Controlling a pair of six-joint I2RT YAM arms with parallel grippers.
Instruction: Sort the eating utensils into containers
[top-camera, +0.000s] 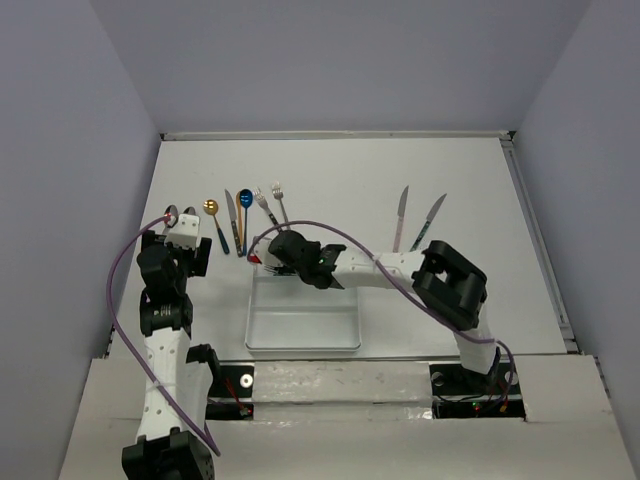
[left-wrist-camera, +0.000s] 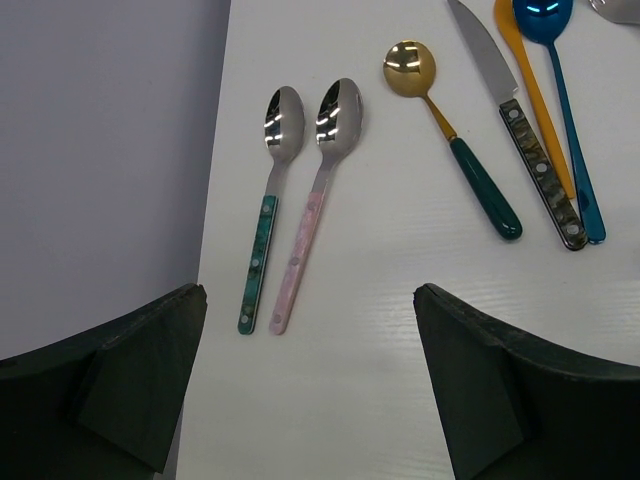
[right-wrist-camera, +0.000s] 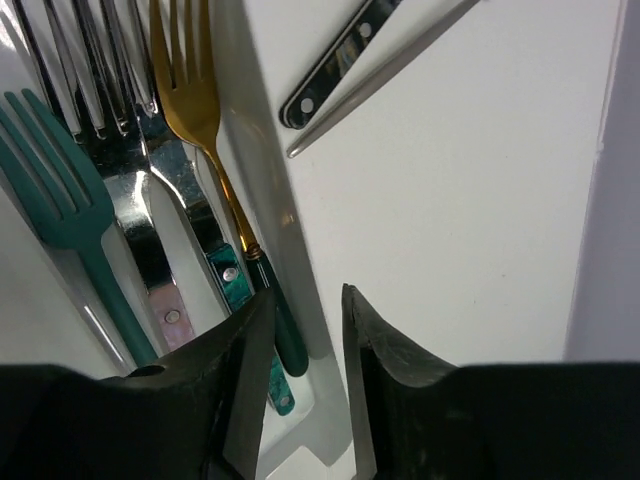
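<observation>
Pale grey walls box in a white surface (top-camera: 330, 170). The right claw (right-wrist-camera: 305, 300) hangs over the far left corner of the tray (top-camera: 300, 335), its fingers a narrow gap apart and pinching nothing. Directly below it, in the compartment along the tray's outer wall, lie a gold fork (right-wrist-camera: 185, 80), a teal fork (right-wrist-camera: 50, 180) and silver forks (right-wrist-camera: 120, 60). The other compartments show nothing where the arm leaves them visible.

The left claw (left-wrist-camera: 310, 295), spread wide and holding nothing, hovers above a teal-handled spoon (left-wrist-camera: 270, 200) and a pink-handled spoon (left-wrist-camera: 318, 190) close to the left wall. Beside them lie a gold spoon (left-wrist-camera: 465, 155), a dark-handled knife (left-wrist-camera: 515, 115), a blue spoon (left-wrist-camera: 565, 110) and two loose forks (top-camera: 266, 208). Well right of the tray are two more knives (top-camera: 401, 218).

By my judgement, sorting is barely a third done. The dark-handled knife, the blue spoon and an orange handle (left-wrist-camera: 537, 100) lie tight together and look awkward to single out. The right arm also lies across the tray's far end.
</observation>
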